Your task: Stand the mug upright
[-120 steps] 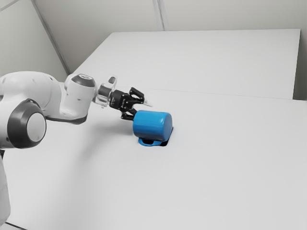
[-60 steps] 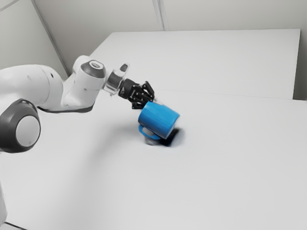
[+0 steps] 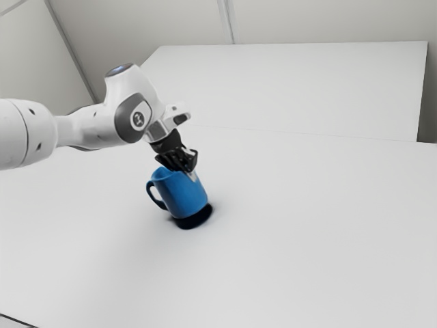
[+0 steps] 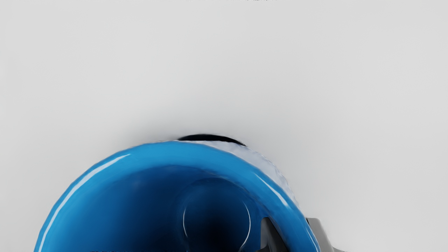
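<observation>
Blue mug near upright, mouth up, but leaning over toward the exterior view's left; handle on that same side. Dark shadow beneath its base; we can't tell whether the low edge of the base touches the table. End effector nearly closed, pinching the mug's wall at the rim, one finger inside, one outside, only the wall's thickness between them.

Risks, as we judge them: the grip is narrow and high to one side, so the mug's weight could swivel it in the pinch. Letting go at this lean could drop it onto its base edge and topple it handle-side. Pressing down while tilted could lever the rim loose.
</observation>
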Robot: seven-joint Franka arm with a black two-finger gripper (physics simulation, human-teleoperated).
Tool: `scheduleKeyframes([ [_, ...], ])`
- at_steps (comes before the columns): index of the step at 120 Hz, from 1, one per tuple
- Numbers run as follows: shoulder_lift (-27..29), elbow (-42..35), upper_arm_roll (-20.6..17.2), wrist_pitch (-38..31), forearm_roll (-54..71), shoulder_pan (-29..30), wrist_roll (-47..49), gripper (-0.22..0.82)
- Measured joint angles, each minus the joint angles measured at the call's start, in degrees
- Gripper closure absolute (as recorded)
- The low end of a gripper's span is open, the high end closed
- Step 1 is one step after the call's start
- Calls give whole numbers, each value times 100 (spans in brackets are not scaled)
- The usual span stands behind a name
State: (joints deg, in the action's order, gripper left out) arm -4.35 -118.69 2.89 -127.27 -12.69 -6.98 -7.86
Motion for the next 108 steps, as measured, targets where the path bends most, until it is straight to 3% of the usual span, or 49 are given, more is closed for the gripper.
scheduleKeyframes([
  [52,41,-409,6,-550,1047,-110,599,77],
  [79,104,-421,5,-573,1076,-145,675,31],
  [108,398,-185,56,-471,1478,-270,707,10],
])
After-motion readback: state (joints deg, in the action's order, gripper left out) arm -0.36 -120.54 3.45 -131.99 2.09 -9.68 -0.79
